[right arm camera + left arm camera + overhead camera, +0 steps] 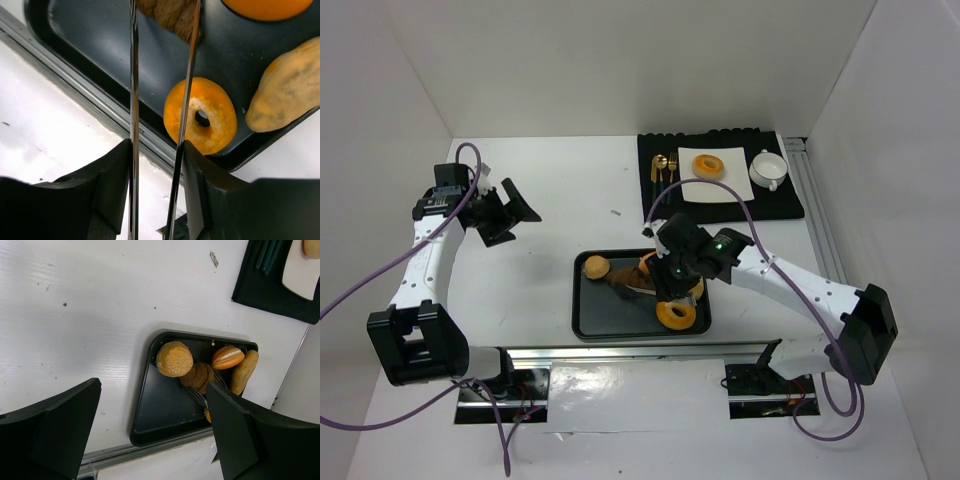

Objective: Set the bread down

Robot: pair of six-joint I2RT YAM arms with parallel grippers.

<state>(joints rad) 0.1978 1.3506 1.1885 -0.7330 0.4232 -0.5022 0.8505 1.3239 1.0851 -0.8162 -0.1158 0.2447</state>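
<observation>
- The right claw (pixel 157 150) is holding metal tongs (pixel 134 100) between its two fingers.
- The tips of the tongs sit on both sides of a brown bread (pixel 170 15), over the black tray (pixel 610 318).
- The brown bread is lying on the tray.
- Also in the tray are a round bun (pixel 174 359), a shiny orange roll (pixel 227 357), a long roll (pixel 287 95) and a ring bread (pixel 205 117) near the front edge.
- The left claw (pixel 512 218) is wide and holds nothing, over the white desk (pixel 560 180) to the left of the tray.
- Farther back, a white plate (pixel 732 187) lies on a black mat (pixel 780 205).
</observation>
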